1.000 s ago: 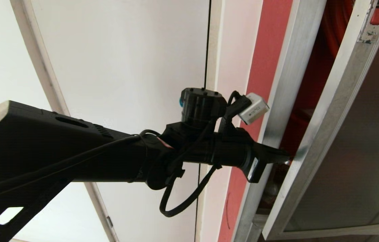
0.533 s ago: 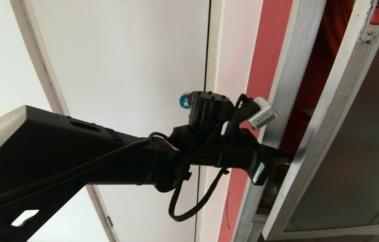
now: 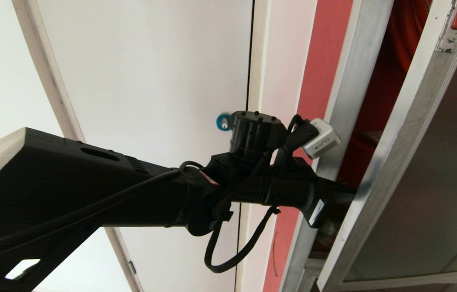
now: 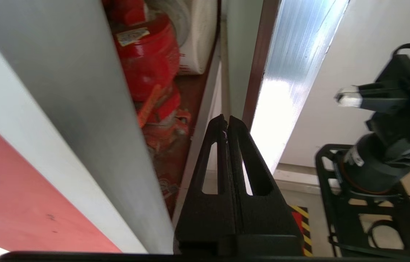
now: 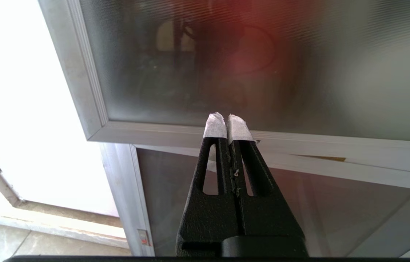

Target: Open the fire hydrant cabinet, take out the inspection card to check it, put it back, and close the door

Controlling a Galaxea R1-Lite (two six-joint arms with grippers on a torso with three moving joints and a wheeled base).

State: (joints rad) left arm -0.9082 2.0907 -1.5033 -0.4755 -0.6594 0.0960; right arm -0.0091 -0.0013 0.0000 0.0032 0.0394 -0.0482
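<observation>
White wall behind; I'm wedging my closed, empty left claw (image 4: 227, 120) into the gap, door (image 3: 398, 154) edge lying right alongside.

The cabinet (image 3: 335, 77) has a silver frame and red lining. The door (image 3: 435, 194) glass is dark grey; the lock (image 3: 223, 121) at 9 o'clock of it is blue.

Our left arm (image 3: 90, 190) reaches out level, its left gripper (image 4: 226, 122) with fingers pressed together. Our right gripper (image 5: 227, 123) is likewise closed, its white-taped fingertips (image 5: 215, 126) touching.
</observation>
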